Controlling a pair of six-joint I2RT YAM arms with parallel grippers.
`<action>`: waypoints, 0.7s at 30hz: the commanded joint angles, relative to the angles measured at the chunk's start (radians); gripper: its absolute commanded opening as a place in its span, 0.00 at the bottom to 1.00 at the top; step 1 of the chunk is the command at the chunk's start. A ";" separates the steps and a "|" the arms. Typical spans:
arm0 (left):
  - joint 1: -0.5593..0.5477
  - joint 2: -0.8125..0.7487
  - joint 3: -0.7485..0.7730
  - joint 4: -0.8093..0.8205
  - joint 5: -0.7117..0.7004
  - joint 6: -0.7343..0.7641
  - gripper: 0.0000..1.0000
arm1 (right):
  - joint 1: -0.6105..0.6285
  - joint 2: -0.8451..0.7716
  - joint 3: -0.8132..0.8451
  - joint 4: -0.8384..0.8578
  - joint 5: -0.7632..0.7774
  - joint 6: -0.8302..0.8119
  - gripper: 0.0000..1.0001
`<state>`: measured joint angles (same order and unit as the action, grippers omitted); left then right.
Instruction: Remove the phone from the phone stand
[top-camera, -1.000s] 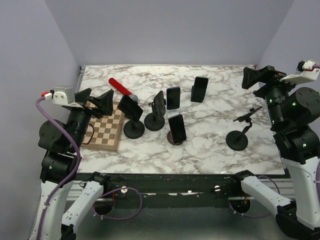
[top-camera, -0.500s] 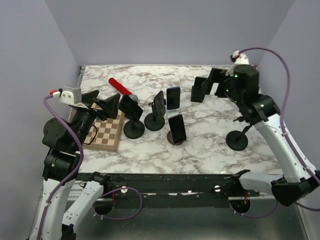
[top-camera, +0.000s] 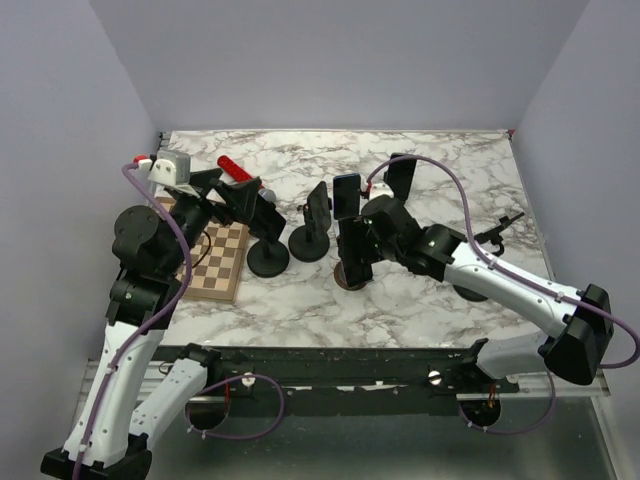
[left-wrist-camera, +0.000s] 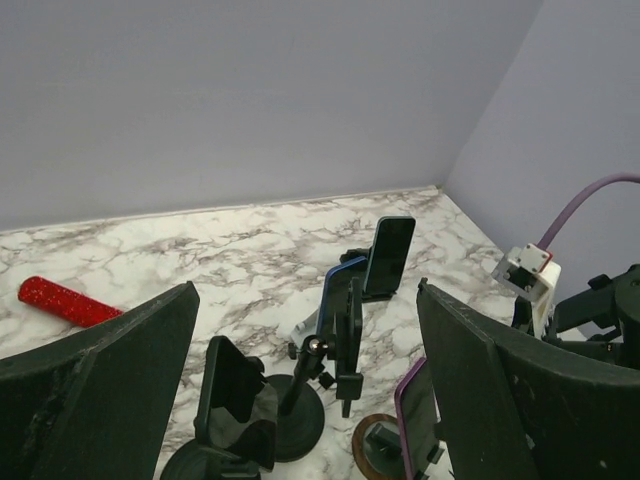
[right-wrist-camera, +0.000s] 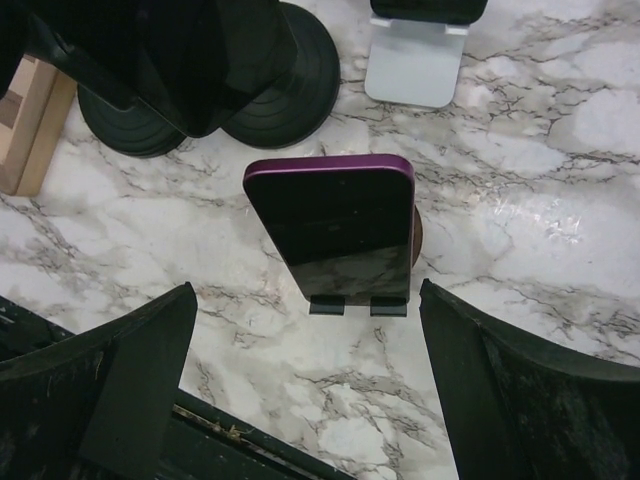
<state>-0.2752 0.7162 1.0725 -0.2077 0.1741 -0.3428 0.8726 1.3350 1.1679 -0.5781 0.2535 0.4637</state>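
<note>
Right gripper (right-wrist-camera: 308, 300): spread wide and holding nothing, one finger in each lower corner of the right wrist frame, poised over the purple phone (right-wrist-camera: 335, 225). Phone not yet touched. Leaning back in the middle of that frame on its phone stand (right-wrist-camera: 357, 306), lower edge sitting behind two small black lips, a bit of round brown base showing at the right side. In the top view, at the centre of the marble table (top-camera: 440, 160), just below the row of other stands.

Left gripper (left-wrist-camera: 308, 295): also wide apart and empty, raised at the left of the top view, near the chessboard (top-camera: 210, 262).

Possible trouble, as a judgement only:
- **Closed too low:** likely to pinch the lips together with the phone and to lift or tip the stand.
- **Closed on the glossy faces:** danger of slipping; better on the side edges.
- **Pulled forward and not upward:** likely to catch the lower edge on the lips.
- **Drifted toward the upper left of the wrist frame:** risk of striking the black round bases (right-wrist-camera: 290, 70).
- **Drifted toward the upper right:** risk of striking the silver stand (right-wrist-camera: 415, 65).

Readable writing: none. Dark screen, no logo or label to make out anywhere.
</note>
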 joint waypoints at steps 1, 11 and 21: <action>-0.001 0.005 -0.070 0.115 0.021 -0.026 0.99 | 0.030 0.008 -0.069 0.098 0.063 0.051 1.00; 0.010 -0.082 -0.229 0.255 0.035 0.014 0.98 | 0.043 0.037 -0.201 0.277 0.193 0.007 1.00; 0.010 -0.147 -0.273 0.250 -0.060 0.065 0.99 | 0.048 0.081 -0.191 0.334 0.176 -0.026 1.00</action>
<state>-0.2703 0.5804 0.8127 0.0128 0.1532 -0.2958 0.9108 1.3853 0.9680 -0.2901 0.3962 0.4576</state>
